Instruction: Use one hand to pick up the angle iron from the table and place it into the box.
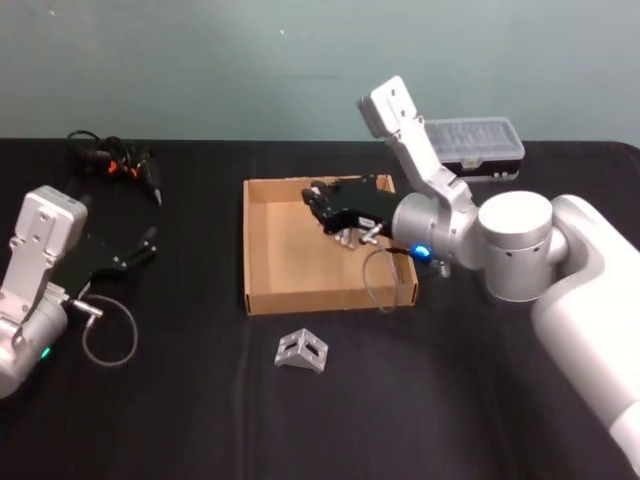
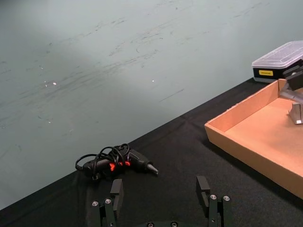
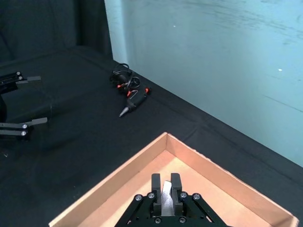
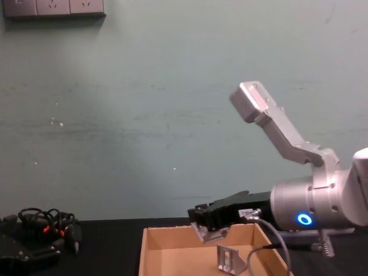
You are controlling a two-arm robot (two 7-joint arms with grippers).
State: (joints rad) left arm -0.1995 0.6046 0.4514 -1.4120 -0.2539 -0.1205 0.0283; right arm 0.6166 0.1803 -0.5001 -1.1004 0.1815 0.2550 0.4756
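Our right gripper (image 3: 165,182) hangs over the cardboard box (image 1: 262,300), its fingers pinched tight on a silver angle iron (image 3: 165,193) caught between the tips. Just below the tips, a second angle iron (image 4: 229,259) already stands on the box floor. A third bracket (image 1: 302,350) lies on the black table (image 1: 180,420), outside the box's near wall. If we release from here, we judge that the held piece could strike the one beneath and bounce or skid. Our left gripper (image 2: 161,187) sits parked well apart, fingers spread and empty.
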